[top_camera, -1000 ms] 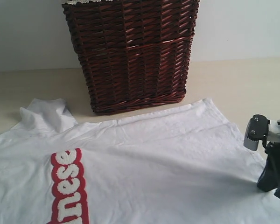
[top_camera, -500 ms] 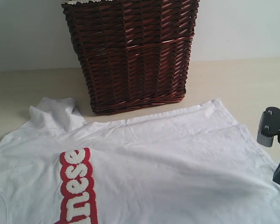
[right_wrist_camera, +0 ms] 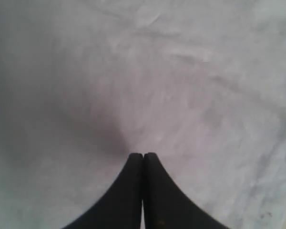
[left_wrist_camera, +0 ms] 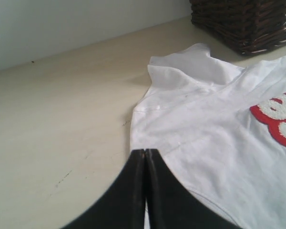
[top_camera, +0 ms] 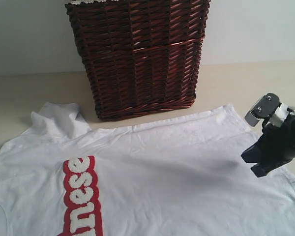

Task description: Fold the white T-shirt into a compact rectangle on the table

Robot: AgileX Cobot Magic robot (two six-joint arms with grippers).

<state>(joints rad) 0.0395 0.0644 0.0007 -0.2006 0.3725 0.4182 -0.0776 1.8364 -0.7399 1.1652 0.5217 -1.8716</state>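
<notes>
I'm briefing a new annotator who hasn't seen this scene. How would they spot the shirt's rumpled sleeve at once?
Find the dark wicker basket at the back of the table. The white T-shirt lies spread before it, and the sleeve juts out left of the basket's base. Unlike the flat cloth around it, it stands up crumpled.

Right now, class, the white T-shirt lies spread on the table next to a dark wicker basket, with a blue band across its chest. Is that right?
No. The band is red, not blue, as the exterior view shows. The white T-shirt does lie spread on the table next to the dark wicker basket.
</notes>
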